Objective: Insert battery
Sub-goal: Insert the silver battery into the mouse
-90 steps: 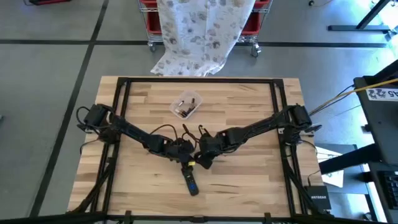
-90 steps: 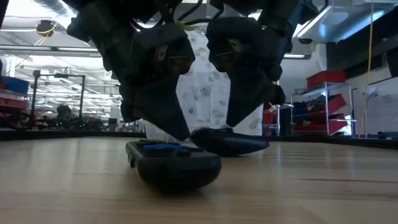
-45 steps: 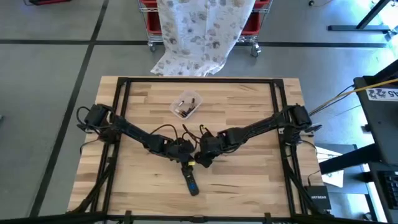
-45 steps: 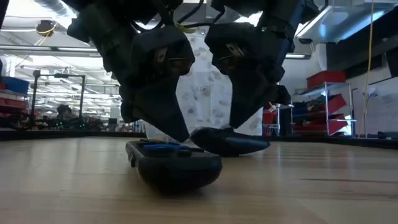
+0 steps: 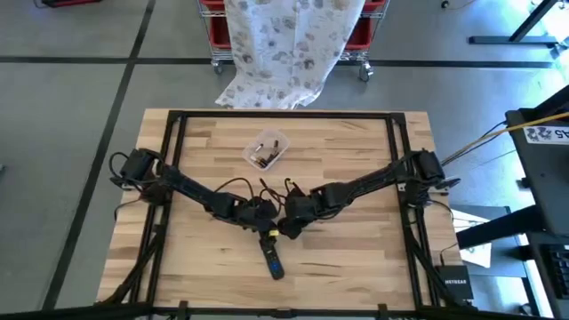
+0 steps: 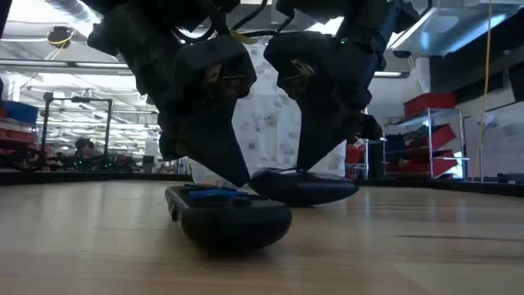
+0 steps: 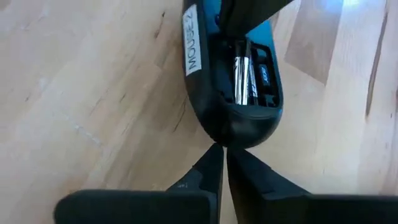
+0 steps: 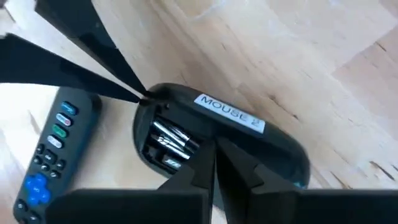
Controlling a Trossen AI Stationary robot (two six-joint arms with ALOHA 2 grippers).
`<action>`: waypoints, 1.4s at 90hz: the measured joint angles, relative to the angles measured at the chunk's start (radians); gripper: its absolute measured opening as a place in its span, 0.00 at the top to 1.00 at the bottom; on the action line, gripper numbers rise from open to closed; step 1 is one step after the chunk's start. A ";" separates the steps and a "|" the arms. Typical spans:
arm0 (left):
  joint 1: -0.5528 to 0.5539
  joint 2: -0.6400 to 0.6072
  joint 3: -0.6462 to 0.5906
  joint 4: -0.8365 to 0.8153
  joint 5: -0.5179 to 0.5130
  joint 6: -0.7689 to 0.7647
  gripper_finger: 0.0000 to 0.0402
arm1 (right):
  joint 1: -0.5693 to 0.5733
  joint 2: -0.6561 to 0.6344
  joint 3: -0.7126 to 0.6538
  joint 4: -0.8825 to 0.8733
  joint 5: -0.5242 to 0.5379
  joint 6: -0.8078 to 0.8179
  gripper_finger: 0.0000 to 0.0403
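Note:
A black mouse (image 7: 231, 118) marked "MOUSE 2" lies belly up on the table, its battery bay open with a silver battery (image 7: 240, 79) inside. My left gripper (image 7: 224, 150) is shut, its tips at the mouse's rounded end. My right gripper (image 8: 214, 149) is shut too, its tips down at the bay beside the battery (image 8: 175, 139). In the high view both grippers (image 5: 260, 216) (image 5: 286, 226) meet at the table's middle. A black remote (image 5: 272, 258) lies just nearer the front edge. My left gripper touches the rounded end of the mouse's shell (image 7: 225, 140) with the tips of its shut fingers, slanting down from the table's left side. The mouse lies flat on the table. My right gripper sets its shut fingertips (image 8: 208, 157) on the bay's rim beside the battery, slanting down from the right. Whether they touch the battery itself, the fingers hide.
A clear tray (image 5: 267, 150) with small loose parts stands toward the far edge. The remote (image 6: 229, 215) lies close in front of the mouse (image 6: 304, 187). Bare wood stretches on both sides of the arms.
My right gripper has shifted slightly toward the table's left over the mouse. The mouse and the remote stay where they were.

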 joint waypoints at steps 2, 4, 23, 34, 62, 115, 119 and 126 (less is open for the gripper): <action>0.000 0.000 0.000 0.000 -0.003 0.000 0.99 | 0.000 0.000 0.000 0.000 0.000 0.000 1.00; 0.000 0.000 0.000 -0.001 -0.007 0.000 0.99 | 0.000 0.000 0.000 0.000 0.000 0.000 1.00; 0.002 0.000 0.000 0.000 -0.019 -0.002 0.99 | 0.000 0.000 0.000 0.000 0.000 0.000 1.00; 0.004 0.000 0.000 0.000 -0.026 -0.005 0.99 | 0.000 0.000 0.000 0.000 0.005 0.000 1.00; 0.005 0.000 0.000 0.000 -0.027 -0.011 0.99 | 0.000 -0.006 0.000 -0.017 0.000 -0.026 1.00; 0.005 0.000 0.000 -0.003 -0.009 -0.012 0.99 | 0.000 -0.013 0.012 -0.056 -0.037 -0.052 1.00; 0.005 0.000 0.000 -0.003 0.002 -0.016 0.99 | 0.000 -0.013 0.012 -0.056 -0.037 -0.052 1.00; 0.005 0.000 0.000 -0.003 0.021 -0.032 0.99 | 0.000 -0.013 0.012 -0.056 -0.038 -0.051 1.00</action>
